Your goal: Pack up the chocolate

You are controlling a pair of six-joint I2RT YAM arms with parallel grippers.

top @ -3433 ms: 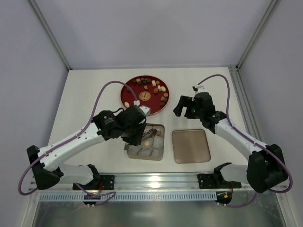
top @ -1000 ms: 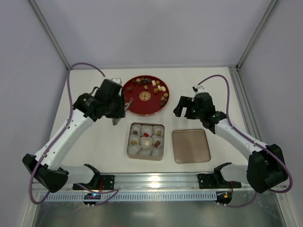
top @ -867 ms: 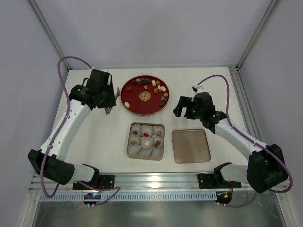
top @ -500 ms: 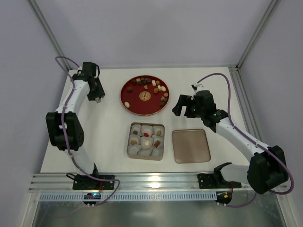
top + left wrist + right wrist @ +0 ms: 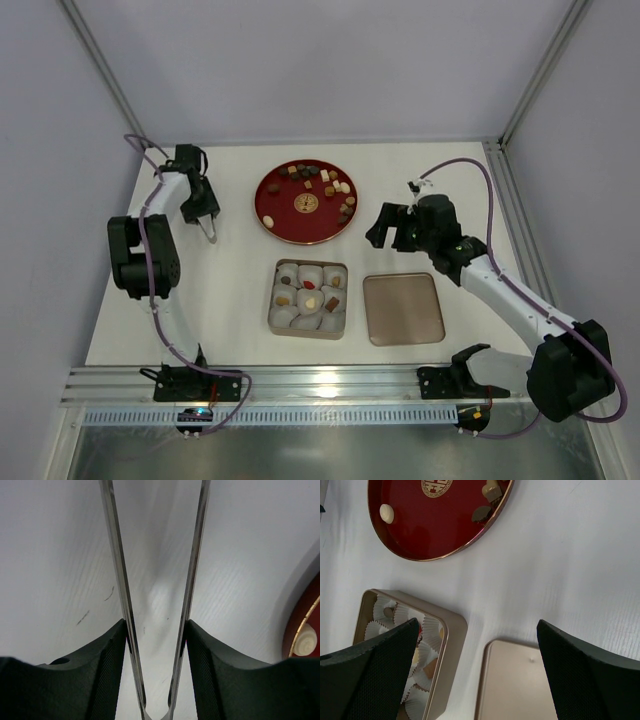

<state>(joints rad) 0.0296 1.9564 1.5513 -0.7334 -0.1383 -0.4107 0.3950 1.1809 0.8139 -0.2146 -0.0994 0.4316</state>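
White table (image 5: 225,300) carries most of the chocolate (image 5: 318,180) on the red plate (image 5: 285,218), and a few pieces already sit in the paper cups of the tin (image 5: 271,305). My left gripper (image 5: 204,214) pinches tweezers (image 5: 118,570), tips spread and empty, beside the plate and blocking nothing. My right gripper (image 5: 385,227) hangs wide open near the lid (image 5: 402,308).

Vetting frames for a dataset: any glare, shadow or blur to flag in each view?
Top external: sharp, evenly lit, glare on the metal rail. Left wrist: the tweezers mirror the table, a bright patch between them; the left tool's fingers are near-black. Right wrist: crisp; the red plate shows dim reflections, soft shadow beside the tin, the right tool's fingers dark in both lower corners.
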